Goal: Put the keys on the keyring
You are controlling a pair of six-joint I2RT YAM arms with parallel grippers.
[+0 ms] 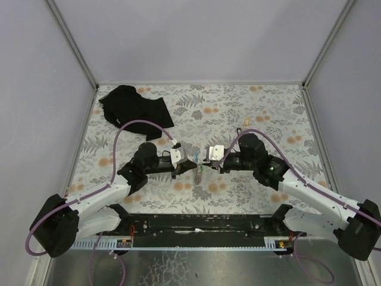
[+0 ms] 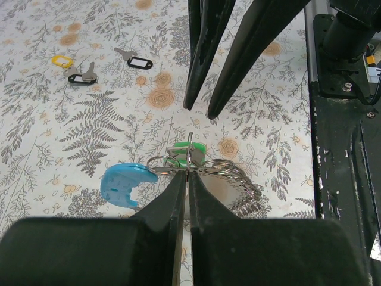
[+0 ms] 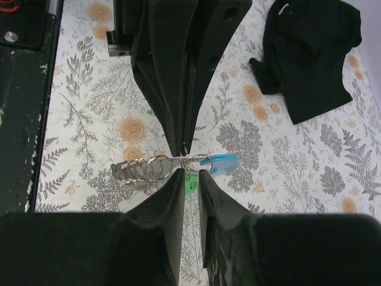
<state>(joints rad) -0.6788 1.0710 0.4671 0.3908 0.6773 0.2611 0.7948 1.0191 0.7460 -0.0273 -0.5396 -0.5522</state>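
Observation:
The keyring, a light-blue curved tag with a bunch of grey metal rings, hangs above the table between both grippers. My left gripper is shut on one thin ring of it. A key with a green tag hangs at that same ring. My right gripper faces the left one tip to tip, its jaws slightly apart, with the green tag showing in the gap. From above, the left gripper and right gripper meet at mid-table with the keyring dangling under them.
Loose keys lie on the floral table: one with a yellow tag and two with black tags. A black cloth lies at the back left. The black metal rail runs along the near edge.

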